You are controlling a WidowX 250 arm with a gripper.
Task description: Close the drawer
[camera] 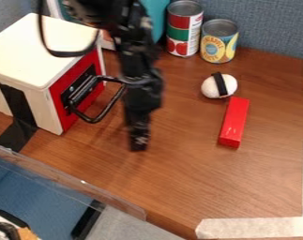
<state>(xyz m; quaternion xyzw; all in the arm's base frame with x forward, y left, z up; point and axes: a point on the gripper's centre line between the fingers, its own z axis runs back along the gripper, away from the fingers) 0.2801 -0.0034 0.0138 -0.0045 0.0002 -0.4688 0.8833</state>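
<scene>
The drawer [67, 123] is where all eyes go in the camera view: its red front is set in the side of the white box [34, 54], up at the left, and it looks flush or very nearly so, though a thin gap I can't rule out. Black tape [16, 105] runs down the box's side onto the table [185, 180], there, I'd judge, to stop a push from sliding the whole box. And here's the arm [141, 89], in from the top edge, with the gripper [138, 140] hanging down low on the handle's outer side. That's a pushing position: from there it can lean on the front or the handle [91, 120]. Contact? Can't call it, since the arm passes right by the loop. How wide the gripper is open I can't tell; nothing shows in its hold. The red block [234, 123], the banded white ball [219, 86] and the two cans [185, 28] [219, 41] sit off to the right, away from the push line. What's called for, if there's any gap, is a short, square nudge toward the box; push off-centre and the drawer could bind, or the handle could snag the arm.
</scene>
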